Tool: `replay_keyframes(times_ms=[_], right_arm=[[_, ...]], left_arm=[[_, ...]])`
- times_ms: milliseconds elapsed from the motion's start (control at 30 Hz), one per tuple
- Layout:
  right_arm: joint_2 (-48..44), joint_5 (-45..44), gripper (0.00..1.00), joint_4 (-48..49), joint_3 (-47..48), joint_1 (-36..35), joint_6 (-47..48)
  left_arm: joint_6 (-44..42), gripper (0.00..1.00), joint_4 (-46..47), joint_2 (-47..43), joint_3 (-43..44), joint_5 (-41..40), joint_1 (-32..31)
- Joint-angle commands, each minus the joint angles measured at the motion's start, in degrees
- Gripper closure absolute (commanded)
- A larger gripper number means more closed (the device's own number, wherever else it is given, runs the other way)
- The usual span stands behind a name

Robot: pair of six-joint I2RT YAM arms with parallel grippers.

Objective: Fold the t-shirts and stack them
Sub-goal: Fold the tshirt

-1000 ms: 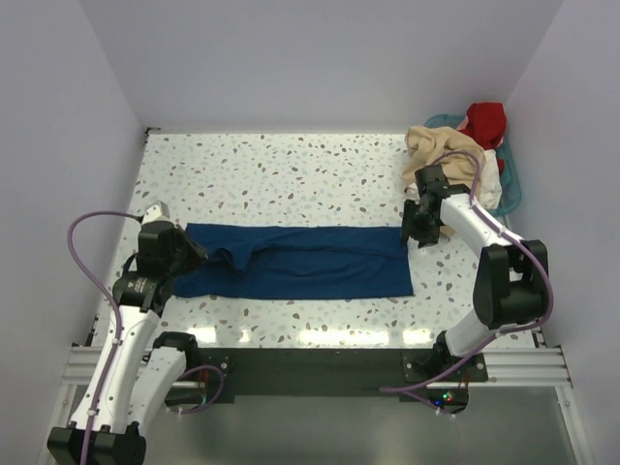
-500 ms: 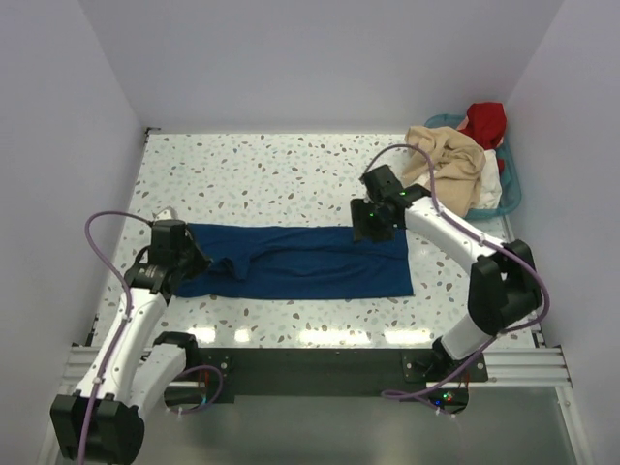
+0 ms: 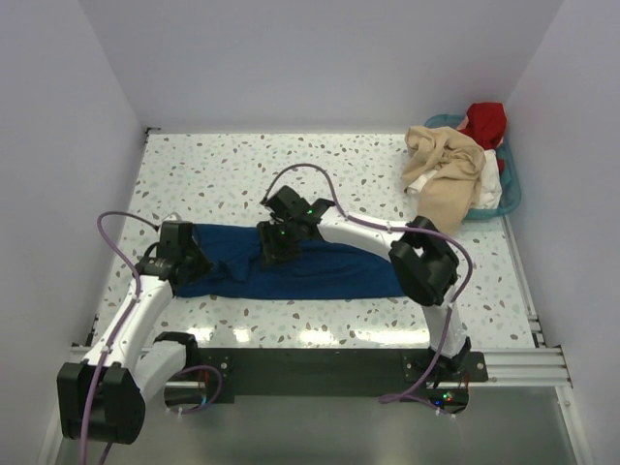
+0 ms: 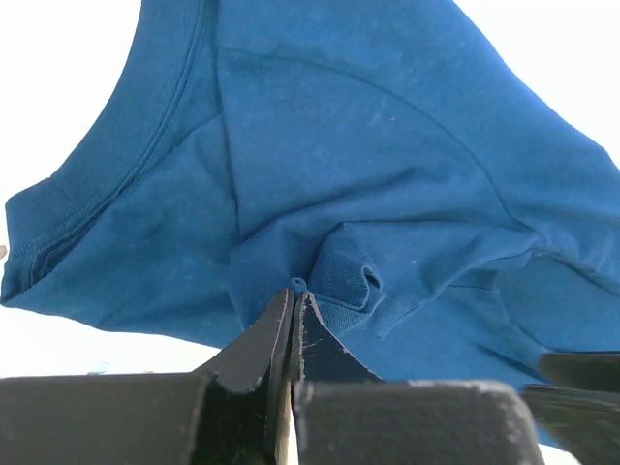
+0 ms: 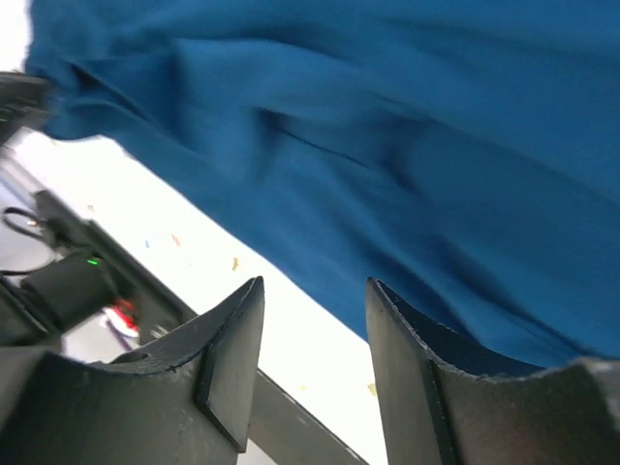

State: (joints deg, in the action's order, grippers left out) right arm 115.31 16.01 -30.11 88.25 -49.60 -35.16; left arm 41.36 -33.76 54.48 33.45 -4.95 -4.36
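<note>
A dark navy t-shirt lies as a long folded strip across the table's front. My left gripper is at its left end. In the left wrist view that gripper is shut, with a small fold of the navy t-shirt pinched at its tips, near the collar. My right gripper hovers over the strip's left-middle part. In the right wrist view it stands open with nothing between its fingers, the navy t-shirt just beyond them. Beige, red and white t-shirts are heaped at the back right.
A teal basket in the back right corner holds the heap, and the beige shirt hangs over its near rim onto the speckled table. White walls close in the left, back and right sides. The right arm reaches across the shirt's right half.
My right arm has swept left from the shirt's right end to its left-middle part, gripper open. The left gripper stays shut on the shirt and has moved down.
</note>
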Motion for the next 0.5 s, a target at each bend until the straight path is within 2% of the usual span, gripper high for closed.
replay_keyframes(times_ms=[0, 133, 467], right_arm=[[3.34, 4.03, 0.52, 2.95, 7.36, -2.95, -4.22], [7.90, 3.68, 0.54, 2.16, 10.63, -4.88, -4.48], [12.48, 2.98, 0.53, 2.69, 14.14, -6.29, -5.18]], left_arm=[[1.09, 1.00, 1.68, -1.39, -1.10, 0.73, 0.67], [1.79, 1.00, 1.59, -1.92, -1.55, 1.87, 0.76], [2.32, 1.00, 0.97, -3.85, -1.90, 2.49, 0.67]])
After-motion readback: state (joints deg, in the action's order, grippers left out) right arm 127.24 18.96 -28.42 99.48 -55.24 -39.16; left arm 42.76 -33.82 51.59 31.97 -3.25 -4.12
